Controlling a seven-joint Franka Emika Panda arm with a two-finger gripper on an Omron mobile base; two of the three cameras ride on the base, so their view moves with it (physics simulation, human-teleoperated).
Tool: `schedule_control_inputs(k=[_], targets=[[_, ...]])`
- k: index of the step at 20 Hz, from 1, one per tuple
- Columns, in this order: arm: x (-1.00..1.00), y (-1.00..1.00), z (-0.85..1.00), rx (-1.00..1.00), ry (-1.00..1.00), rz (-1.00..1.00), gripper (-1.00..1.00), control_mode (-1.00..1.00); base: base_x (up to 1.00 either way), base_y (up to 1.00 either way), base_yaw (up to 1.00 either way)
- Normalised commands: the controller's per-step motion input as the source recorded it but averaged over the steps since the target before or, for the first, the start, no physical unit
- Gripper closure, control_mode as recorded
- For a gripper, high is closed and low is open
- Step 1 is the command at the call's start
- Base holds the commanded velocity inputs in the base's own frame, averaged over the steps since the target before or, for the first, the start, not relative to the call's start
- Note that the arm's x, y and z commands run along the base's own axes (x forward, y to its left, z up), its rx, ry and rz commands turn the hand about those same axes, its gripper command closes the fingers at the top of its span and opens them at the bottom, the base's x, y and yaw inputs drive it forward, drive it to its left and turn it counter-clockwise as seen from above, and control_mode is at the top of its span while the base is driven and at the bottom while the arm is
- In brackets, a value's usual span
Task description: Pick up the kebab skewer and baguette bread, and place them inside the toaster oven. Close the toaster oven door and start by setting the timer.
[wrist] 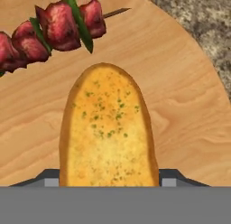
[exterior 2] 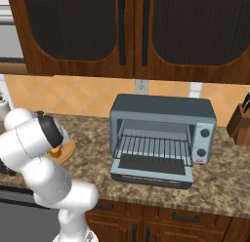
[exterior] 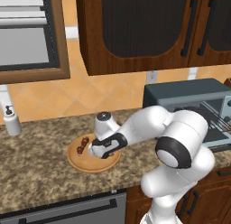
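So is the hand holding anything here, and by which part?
It cannot be told for sure: the hand straddles one end of the bread on the wooden plate, a finger on each side, but a firm grip isn't visible.

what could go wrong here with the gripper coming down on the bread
1. The fingers straddle the baguette near one end, so it may tip or swing once lifted.
2. The kebab skewer lies just past the loaf's tip on the same wooden plate; a shove could knock it.
3. The toaster oven sits off to the side with its door down, a lip to clear.
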Motion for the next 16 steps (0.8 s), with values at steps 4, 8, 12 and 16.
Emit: schedule_control_inputs(k=[4,8,12,16], targets=[[-0.27,0.01,0.78,0.00,-0.03,0.00,1.00,-1.00,0.00,0.00,0.00],[-0.31,-0.02,0.60,0.00,-0.01,-0.01,1.00,-1.00,0.00,0.00,0.00],[-0.27,-0.43,0.53,0.02,0.00,-0.12,1.00,-1.00,0.00,0.00,0.00],[-0.32,-0.57,0.57,0.06,0.00,-0.10,1.00,-1.00,0.00,0.00,0.00]])
